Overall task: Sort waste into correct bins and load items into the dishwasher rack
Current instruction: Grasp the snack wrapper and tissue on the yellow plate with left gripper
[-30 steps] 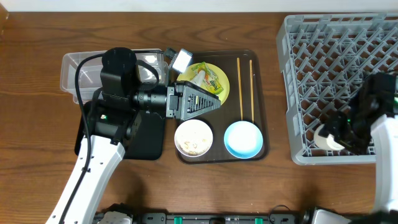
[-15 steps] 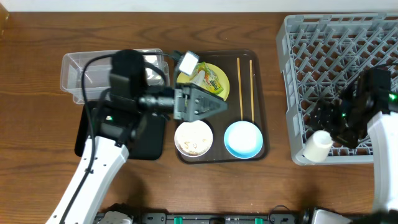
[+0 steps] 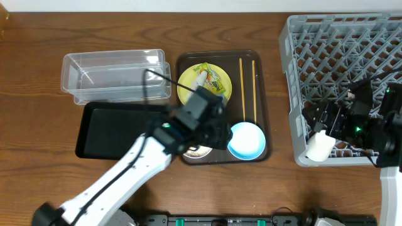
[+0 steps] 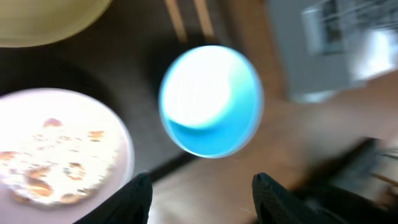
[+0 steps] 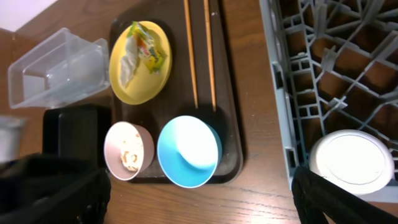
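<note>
My left gripper (image 4: pixel 202 190) is open and empty, low over the brown tray's front edge between the white bowl (image 4: pixel 59 155) with rice scraps and the light blue bowl (image 4: pixel 211 99); in the overhead view it (image 3: pixel 217 130) covers most of the white bowl (image 3: pixel 200 152). The yellow plate (image 3: pixel 204 85) holds the wrapper (image 3: pixel 212 76) and a tissue (image 5: pixel 129 62). Two chopsticks (image 3: pixel 242 88) lie beside it. My right gripper (image 5: pixel 199 199) is open above the grey rack's (image 3: pixel 342 56) front-left corner, over the white cup (image 5: pixel 351 162), which rests there (image 3: pixel 319 147).
The clear tub (image 3: pixel 113 72) stands at the back left, with the black tray (image 3: pixel 116 129) in front of it. The dark brown serving tray (image 3: pixel 260 107) holds the plate, bowls and chopsticks. The rack fills the right side.
My left gripper has swung from over the yellow plate forward to the bowls. My right gripper has let go of the white cup and drawn back from it.
</note>
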